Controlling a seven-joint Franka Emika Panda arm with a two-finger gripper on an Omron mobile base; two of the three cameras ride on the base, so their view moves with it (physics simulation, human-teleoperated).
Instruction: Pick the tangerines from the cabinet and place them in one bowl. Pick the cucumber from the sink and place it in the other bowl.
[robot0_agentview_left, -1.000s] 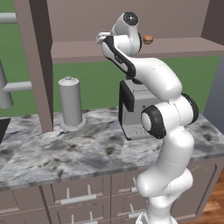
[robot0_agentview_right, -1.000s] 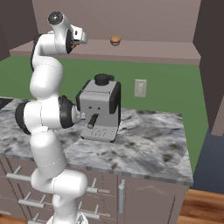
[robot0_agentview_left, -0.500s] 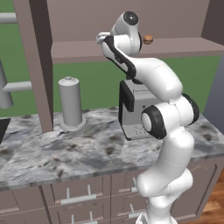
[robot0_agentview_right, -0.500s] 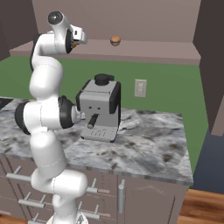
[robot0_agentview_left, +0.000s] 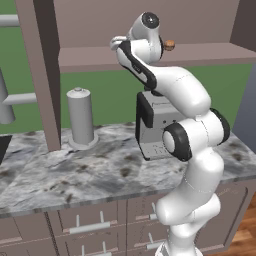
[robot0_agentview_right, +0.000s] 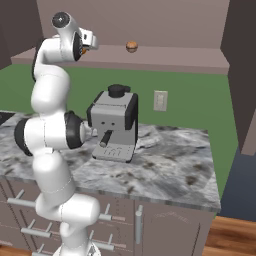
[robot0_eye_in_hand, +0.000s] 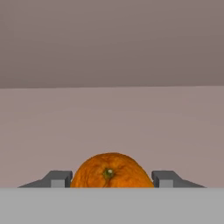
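bright orange tangerine (robot0_eye_in_hand: 110, 170) is seen low centre, clamped between the 2 fingertips (robot0_eye_in_hand: 57, 179) of the gripper (robot0_eye_in_hand: 110, 179). it is judged light, round, slightly soft; best gripped across the widest middle.

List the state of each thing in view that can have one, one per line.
gripper: shut on the bright orange tangerine, at the cabinet shelf
bright orange tangerine: held between the fingers
tan-brown tangerine: loose on the cabinet shelf, untouched
cabinet: open
coffee machine: upright on the counter
drawers: closed
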